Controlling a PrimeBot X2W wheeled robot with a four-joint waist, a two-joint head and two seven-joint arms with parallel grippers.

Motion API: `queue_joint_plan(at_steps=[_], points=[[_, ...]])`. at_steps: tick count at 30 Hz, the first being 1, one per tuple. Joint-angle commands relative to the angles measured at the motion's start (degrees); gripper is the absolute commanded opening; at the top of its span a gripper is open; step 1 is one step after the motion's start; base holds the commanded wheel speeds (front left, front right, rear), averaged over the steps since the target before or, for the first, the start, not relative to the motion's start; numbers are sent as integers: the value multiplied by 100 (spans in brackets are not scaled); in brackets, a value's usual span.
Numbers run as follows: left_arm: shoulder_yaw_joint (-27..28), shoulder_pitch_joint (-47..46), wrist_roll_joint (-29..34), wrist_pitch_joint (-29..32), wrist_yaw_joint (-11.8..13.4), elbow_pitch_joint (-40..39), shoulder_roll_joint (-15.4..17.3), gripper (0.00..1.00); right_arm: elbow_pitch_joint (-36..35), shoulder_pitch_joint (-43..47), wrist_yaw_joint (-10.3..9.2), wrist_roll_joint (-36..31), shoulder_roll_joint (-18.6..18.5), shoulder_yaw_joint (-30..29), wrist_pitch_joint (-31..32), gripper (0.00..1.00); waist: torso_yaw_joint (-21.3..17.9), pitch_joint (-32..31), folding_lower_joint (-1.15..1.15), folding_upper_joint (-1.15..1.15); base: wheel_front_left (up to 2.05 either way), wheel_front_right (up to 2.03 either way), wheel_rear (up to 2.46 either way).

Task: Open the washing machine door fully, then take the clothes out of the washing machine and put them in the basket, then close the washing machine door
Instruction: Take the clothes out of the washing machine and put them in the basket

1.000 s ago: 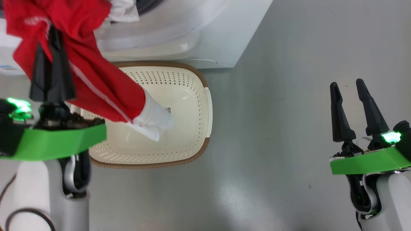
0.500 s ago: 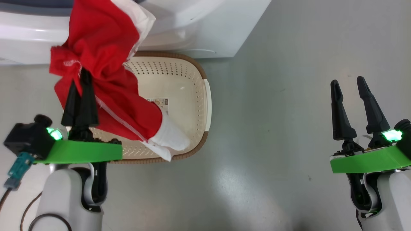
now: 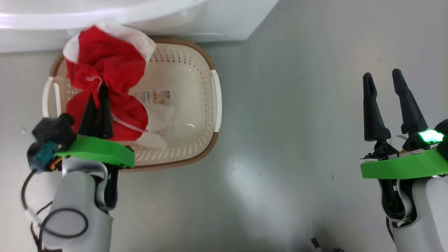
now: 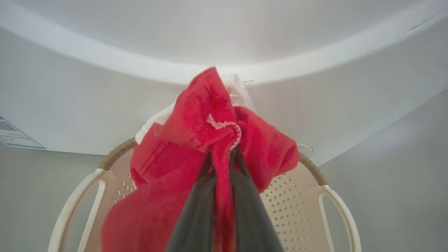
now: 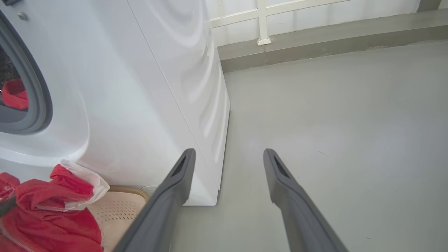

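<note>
- A bright red soft fabric garment with white trim (image 3: 108,66) hangs in a bunch from the left gripper (image 3: 99,90). The gripper's two long dark fingers are pinched together on a gathered fold of the cloth.
- The bunch sits over the left half of a cream-white perforated plastic basket with a brown woven-look rim (image 3: 196,105). The garment's lower white ends (image 3: 154,140) already lie on the basket's bottom, just beside a paper label (image 3: 154,97).
- The basket stands on a grey floor (image 3: 280,140), right in front of the big white front-loading washing machine (image 3: 210,17).
- The right gripper (image 3: 381,73) is well off to the right over bare floor, its fingers spread wide and holding nothing.
- The garment looks light, limp and not fragile. It drapes and trails, so a loose end could catch on the rim. A pinch on a thick fold should hold it.
- In the right wrist view, a red patch (image 5: 14,94) shows inside the drum opening, probably more cloth. It would best be taken at a bunched fold.
</note>
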Motion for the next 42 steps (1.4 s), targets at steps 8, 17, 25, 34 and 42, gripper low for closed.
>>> queue_joint_plan(at_steps=[8, 17, 25, 34, 42], points=[[145, -576, 536, -29, -183, 1276, 133, 0, -189, -61, 37, 14, 22, 80, -36, 100, -83, 431, 0, 0, 0, 0, 0], [126, -1161, 875, -29, -196, 2152, 173, 2, -235, -127, 37, 1, 28, 109, -36, 100, -104, 653, 0, 0, 0, 0, 0], [222, -1333, 920, -29, -200, 2368, 197, 97, -212, -158, 37, -1, 40, 116, -36, 100, -141, 654, 0, 0, 0, 0, 0], [349, -1165, 876, -29, -231, 2287, 173, 100, -155, -113, 37, 1, 21, 82, -36, 100, -76, 411, 0, 0, 0, 0, 0], [469, -786, 789, -29, -255, 1826, 144, 100, -78, -29, 37, -2, -83, 72, -36, 100, -5, -20, 0, 0, 0, 0, 0]])
